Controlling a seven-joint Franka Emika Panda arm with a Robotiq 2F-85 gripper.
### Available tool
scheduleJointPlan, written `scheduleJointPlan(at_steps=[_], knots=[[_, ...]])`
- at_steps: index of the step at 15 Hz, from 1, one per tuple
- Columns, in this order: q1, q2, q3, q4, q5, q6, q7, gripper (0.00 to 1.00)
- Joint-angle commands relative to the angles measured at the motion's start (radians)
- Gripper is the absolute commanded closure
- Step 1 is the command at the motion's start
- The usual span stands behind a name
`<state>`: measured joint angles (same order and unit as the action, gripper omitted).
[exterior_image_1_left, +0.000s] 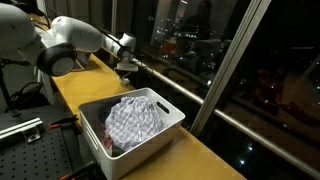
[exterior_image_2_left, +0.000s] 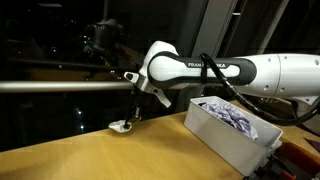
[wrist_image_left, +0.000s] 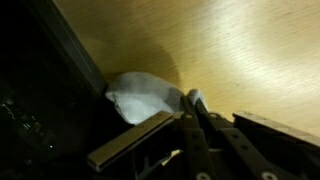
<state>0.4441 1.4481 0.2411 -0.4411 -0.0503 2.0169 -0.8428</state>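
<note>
In an exterior view we see the gripper (exterior_image_1_left: 124, 68) beyond the boxy white plastic bin (exterior_image_1_left: 155, 138), which holds a rumpled checked cloth (exterior_image_1_left: 135, 118). In an exterior view a small crumpled white lump (exterior_image_2_left: 122, 126) lies on the smooth wooden table (exterior_image_2_left: 90, 155), well apart from the bin and just under the gripper (exterior_image_2_left: 133, 113). In the wrist view the dark fingers (wrist_image_left: 192, 100) are pressed together at the soft edge of the white lump (wrist_image_left: 145, 97); we cannot tell whether they pinch a fold.

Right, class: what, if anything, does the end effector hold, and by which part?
The end effector seems to pinch the white cloth by its near edge; the hold itself cannot be told.
</note>
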Motion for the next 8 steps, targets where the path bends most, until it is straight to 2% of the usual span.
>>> scheduleJointPlan(at_steps=[1,5,8], knots=[[-0.001,-0.093,-0.054,-0.023,-0.002,-0.062,0.068,0.99],[-0.014,-0.174,-0.116,-0.022,-0.025,-0.124,0.161,0.99],[-0.03,-0.239,-0.181,-0.044,-0.065,-0.258,0.251,0.99]])
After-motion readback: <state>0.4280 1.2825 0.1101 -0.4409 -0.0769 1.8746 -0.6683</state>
